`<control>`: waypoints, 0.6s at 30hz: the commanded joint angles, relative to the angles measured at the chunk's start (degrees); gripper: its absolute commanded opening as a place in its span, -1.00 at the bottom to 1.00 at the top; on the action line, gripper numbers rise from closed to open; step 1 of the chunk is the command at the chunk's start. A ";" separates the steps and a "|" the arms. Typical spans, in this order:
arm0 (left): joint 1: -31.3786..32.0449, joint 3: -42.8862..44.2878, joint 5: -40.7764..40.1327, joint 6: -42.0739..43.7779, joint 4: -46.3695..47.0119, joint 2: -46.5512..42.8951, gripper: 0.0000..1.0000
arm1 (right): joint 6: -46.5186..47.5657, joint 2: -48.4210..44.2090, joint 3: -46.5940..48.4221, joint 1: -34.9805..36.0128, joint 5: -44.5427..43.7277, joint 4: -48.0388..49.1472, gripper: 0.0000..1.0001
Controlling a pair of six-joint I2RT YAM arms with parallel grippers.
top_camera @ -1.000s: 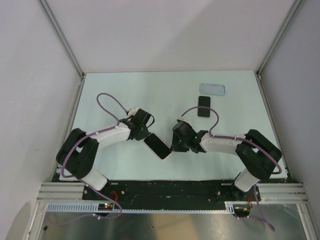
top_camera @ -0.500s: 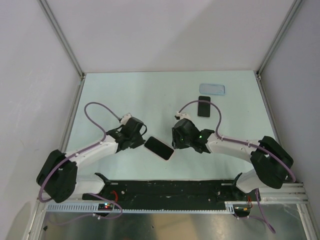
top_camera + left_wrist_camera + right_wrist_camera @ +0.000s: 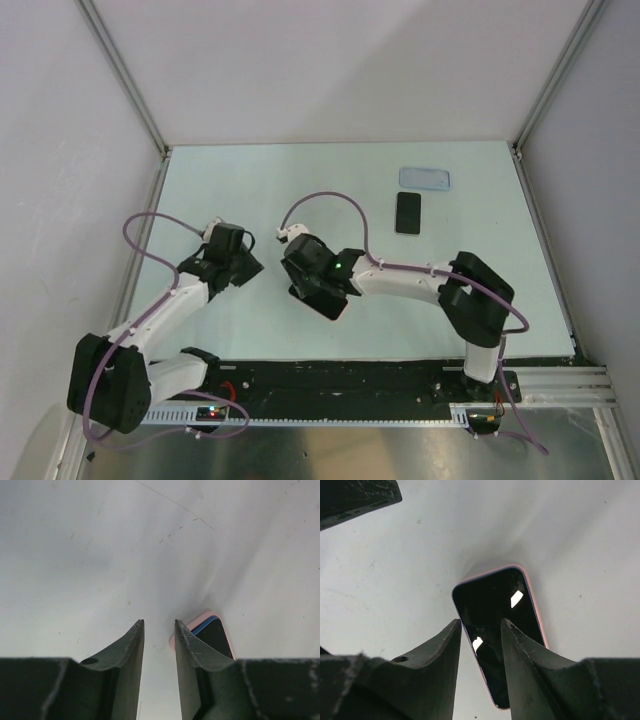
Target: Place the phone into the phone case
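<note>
The black phone (image 3: 408, 212) lies flat at the back right of the table. The light-blue phone case (image 3: 425, 179) lies just behind it, apart from it. Neither shows in the wrist views. My right gripper (image 3: 313, 289) hangs over a pink-rimmed slab with a dark face (image 3: 328, 305) at the table's middle front. In the right wrist view its jaws (image 3: 480, 621) stand a narrow gap apart above the slab (image 3: 495, 605), holding nothing. My left gripper (image 3: 249, 269) is left of the slab, narrowly open and empty (image 3: 159, 622). A corner of the slab (image 3: 212, 632) shows beside its right finger.
White walls with metal corner posts (image 3: 130, 90) enclose the pale table (image 3: 300, 190). A black base rail (image 3: 340, 378) runs along the near edge. Purple cables (image 3: 325, 197) loop above both arms.
My right gripper has swung left from beside the pink-rimmed slab to over it. My left gripper has drawn back to the left, away from the slab. The phone and case have not moved.
</note>
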State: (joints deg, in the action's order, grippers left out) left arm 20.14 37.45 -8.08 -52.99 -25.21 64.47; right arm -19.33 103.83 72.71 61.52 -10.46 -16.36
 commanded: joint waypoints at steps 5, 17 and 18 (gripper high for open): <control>-5.44 0.65 5.03 3.72 -0.64 -2.50 -0.29 | 4.31 8.73 12.24 3.69 -6.80 -8.77 -0.18; -6.67 0.35 6.58 4.63 -0.47 -2.33 -0.30 | 4.26 14.16 16.36 4.88 -9.24 -12.26 -0.22; -6.68 0.34 6.63 4.64 -0.46 -2.29 -0.30 | 4.24 14.31 16.26 4.90 -9.36 -12.32 -0.23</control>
State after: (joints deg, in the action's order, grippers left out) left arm 14.04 37.45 -2.35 -49.91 -26.06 63.20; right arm -15.73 117.40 86.83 66.41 -17.67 -26.98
